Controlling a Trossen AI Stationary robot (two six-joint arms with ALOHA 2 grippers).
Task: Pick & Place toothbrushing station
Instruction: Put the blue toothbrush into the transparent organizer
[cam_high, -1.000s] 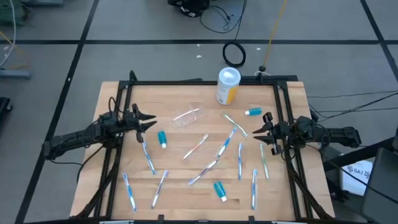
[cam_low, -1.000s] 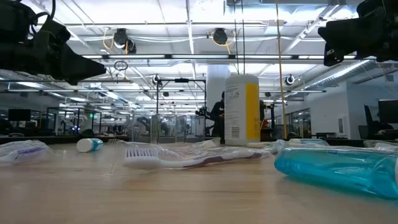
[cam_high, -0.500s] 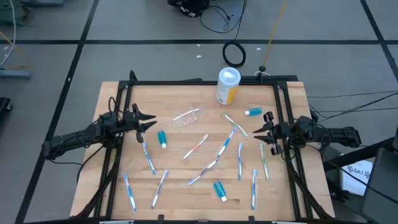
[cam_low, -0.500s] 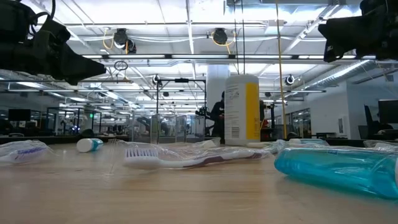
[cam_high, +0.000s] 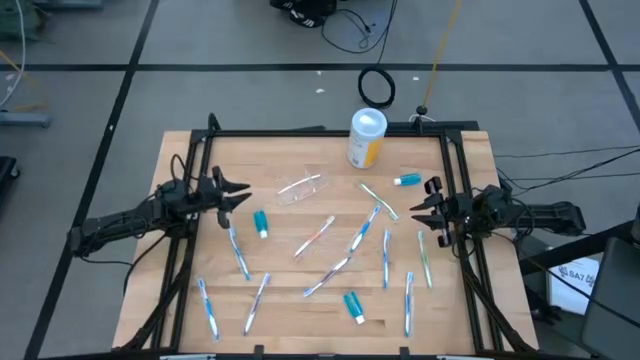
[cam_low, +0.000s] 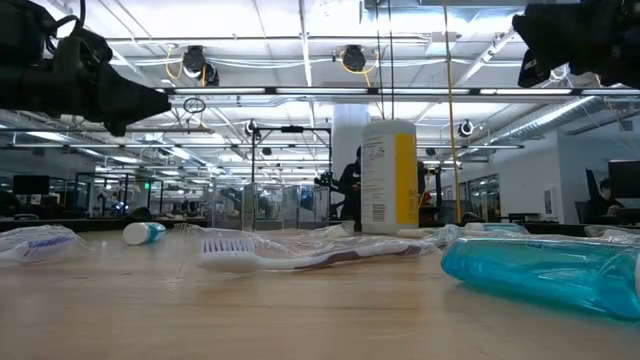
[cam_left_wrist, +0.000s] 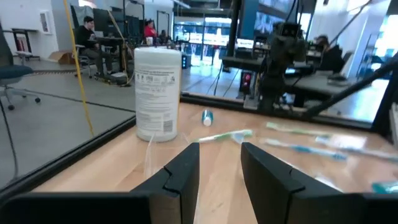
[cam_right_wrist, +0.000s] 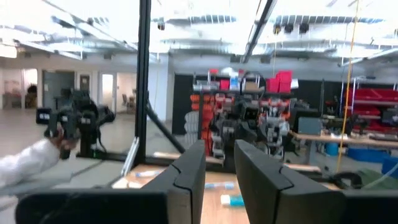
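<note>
- The left gripper (cam_high: 243, 192) hangs above the left side of the counter (cam_high: 300, 305), its fingers spread a little apart with nothing between them. It points toward the clear plastic cup (cam_high: 300, 188), which I judge is the likely first pick.
- The right gripper (cam_high: 418, 211) hovers over the right side, jaws likewise parted by a narrow gap and empty; it sits near a teal toothpaste tube (cam_high: 406, 180) and above a green toothbrush (cam_high: 424, 257).
- Both arms wait at the outer edges, probably so the middle of the counter stays free for reaching.
- The cup lies tipped on its side near the middle rear of the counter, not upright; nothing is inside it, so no brush or tube has been placed yet.
- The yellow canister (cam_high: 366, 138) with its white lid stands upright at the rear edge, closed, its contents hidden.
- Toothbrushes lie scattered flat at many angles: a pink-and-white toothbrush (cam_high: 314, 238) in the centre, pale blue ones (cam_high: 364, 232) beside it and toward the front.
- Two more toothpaste tubes lie loose: one (cam_high: 260, 222) just beside the left gripper, another (cam_high: 353, 305) near the front.
- The cup would need standing up before it can hold anything.
</note>
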